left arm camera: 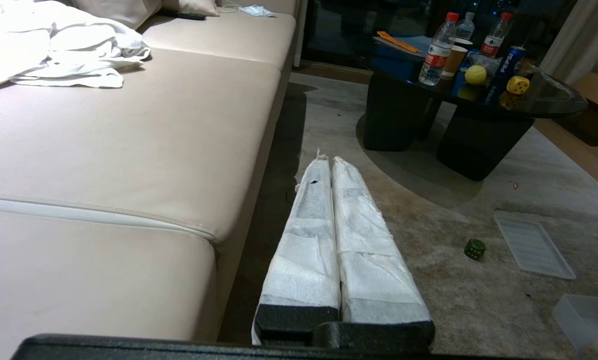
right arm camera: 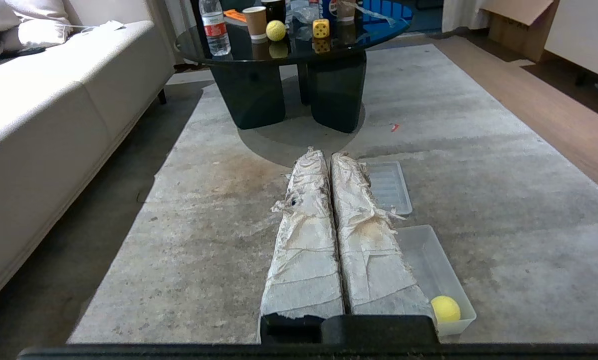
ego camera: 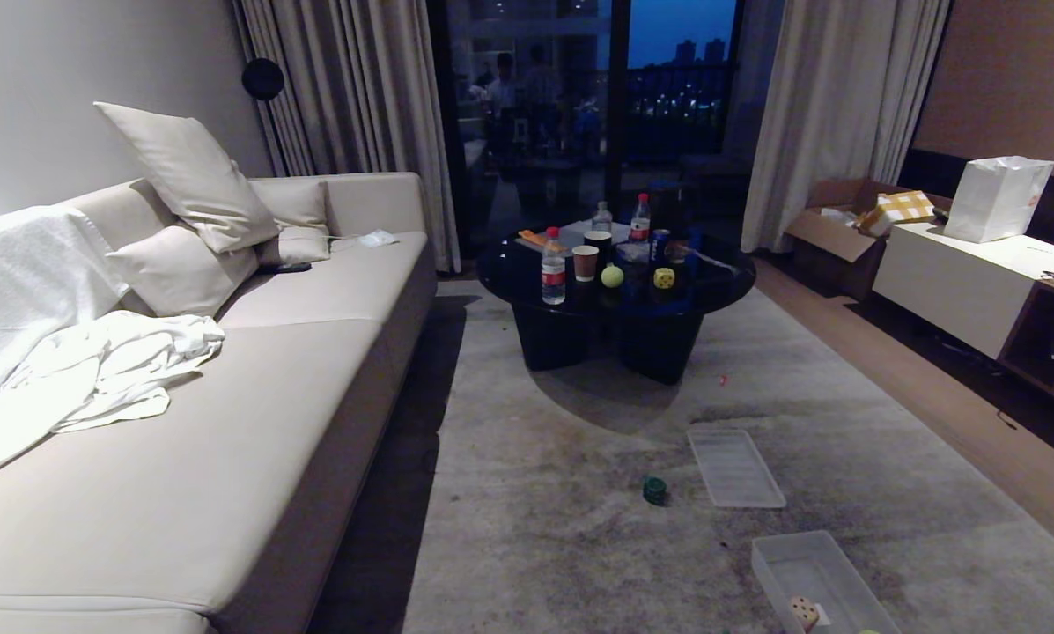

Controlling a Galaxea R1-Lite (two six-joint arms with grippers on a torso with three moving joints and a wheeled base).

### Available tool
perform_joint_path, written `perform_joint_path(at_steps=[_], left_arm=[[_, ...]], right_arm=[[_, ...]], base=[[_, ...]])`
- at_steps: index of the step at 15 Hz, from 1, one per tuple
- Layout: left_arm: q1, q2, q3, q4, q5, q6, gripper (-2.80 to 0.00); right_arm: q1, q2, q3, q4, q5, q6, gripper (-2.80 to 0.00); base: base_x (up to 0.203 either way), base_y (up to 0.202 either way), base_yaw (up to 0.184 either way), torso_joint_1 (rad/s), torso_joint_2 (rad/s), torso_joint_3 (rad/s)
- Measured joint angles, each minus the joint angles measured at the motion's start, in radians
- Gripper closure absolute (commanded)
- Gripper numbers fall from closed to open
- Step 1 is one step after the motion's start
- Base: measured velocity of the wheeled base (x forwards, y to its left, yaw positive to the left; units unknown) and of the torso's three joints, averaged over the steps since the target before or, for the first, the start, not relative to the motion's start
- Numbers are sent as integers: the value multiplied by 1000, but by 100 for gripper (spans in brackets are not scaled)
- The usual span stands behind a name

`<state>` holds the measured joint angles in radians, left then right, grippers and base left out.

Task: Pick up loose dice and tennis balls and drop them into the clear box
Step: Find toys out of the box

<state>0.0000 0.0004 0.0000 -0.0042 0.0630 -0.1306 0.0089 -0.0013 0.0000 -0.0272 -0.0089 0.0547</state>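
A dark green die (ego camera: 655,490) lies on the carpet beside a flat ribbed lid (ego camera: 735,467). The clear box (ego camera: 808,568) stands on the carpet nearer to me; it holds a beige die (ego camera: 804,610) and a tennis ball (right arm camera: 445,308). On the black coffee table (ego camera: 720,282) sit another tennis ball (ego camera: 612,276) and a yellow die (ego camera: 664,278). My left gripper (left arm camera: 328,160) is shut and empty, low beside the sofa, with the green die (left arm camera: 474,248) off to its side. My right gripper (right arm camera: 327,155) is shut and empty, just beside the clear box (right arm camera: 423,250). Neither gripper shows in the head view.
A long beige sofa (ego camera: 298,396) with cushions and white cloths runs along the left. Bottles (ego camera: 553,269), paper cups and a can crowd the table. A low white cabinet (ego camera: 958,273) and a cardboard box (ego camera: 835,233) stand on the right. A small red scrap (ego camera: 722,380) lies on the carpet.
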Motion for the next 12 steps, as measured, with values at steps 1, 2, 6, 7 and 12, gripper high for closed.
perform_joint_path(at_steps=[1, 2, 6, 7, 12], left_arm=[[0, 0, 0, 0, 0, 0, 0], [0, 0, 0, 1, -1, 1, 0], [0, 0, 0, 0, 0, 0, 0], [0, 0, 0, 0, 0, 0, 0], [0, 0, 0, 0, 1, 1, 0]], right_arm=[[0, 0, 0, 0, 0, 0, 0], [0, 0, 0, 0, 0, 0, 0], [0, 0, 0, 0, 0, 0, 0], [0, 0, 0, 0, 0, 0, 0], [0, 0, 0, 0, 0, 0, 0]], base=[[0, 0, 0, 0, 0, 0], [0, 0, 0, 0, 0, 0], [0, 0, 0, 0, 0, 0], [0, 0, 0, 0, 0, 0], [0, 0, 0, 0, 0, 0]])
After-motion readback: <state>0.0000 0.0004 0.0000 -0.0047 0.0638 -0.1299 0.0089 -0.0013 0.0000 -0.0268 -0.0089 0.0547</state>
